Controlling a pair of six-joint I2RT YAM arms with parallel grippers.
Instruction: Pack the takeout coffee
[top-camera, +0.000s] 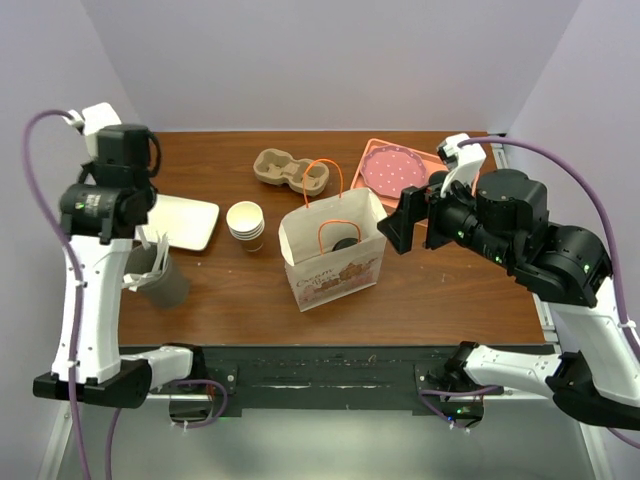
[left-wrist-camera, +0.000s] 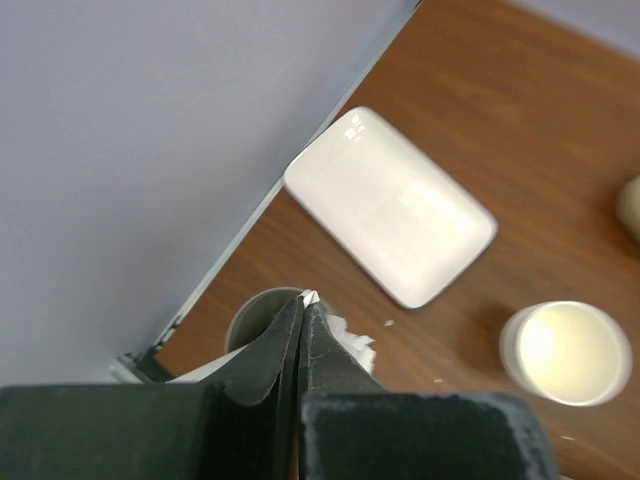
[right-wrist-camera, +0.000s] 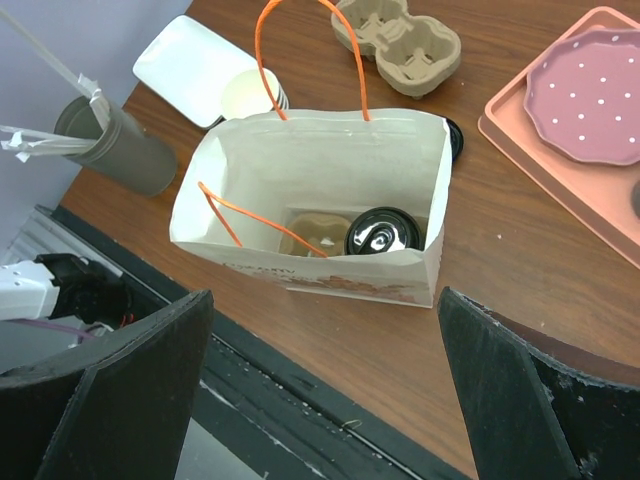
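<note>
The takeout coffee (right-wrist-camera: 382, 231) stands inside the white paper bag (right-wrist-camera: 300, 160), and only its glossy black lid (top-camera: 345, 243) shows. A brown pulp insert (right-wrist-camera: 318, 232) lies beside it on the bag's floor. My right gripper (right-wrist-camera: 325, 300) is wide open with nothing in it, hovering above the table's near edge in front of the bag; the top view has it (top-camera: 405, 222) just right of the bag (top-camera: 325, 275). My left gripper (left-wrist-camera: 304, 300) is shut over a grey holder cup (left-wrist-camera: 255, 315), pinching the white tip of what looks like a paper-wrapped straw (left-wrist-camera: 312, 298).
A white rectangular plate (top-camera: 180, 220) and a stack of lidless white cups (top-camera: 245, 222) sit left of the bag. A brown two-cup carrier (top-camera: 292, 170) lies behind it. A pink tray (top-camera: 375, 150) with a dotted plate (top-camera: 392, 172) stands at back right. Purple walls close three sides.
</note>
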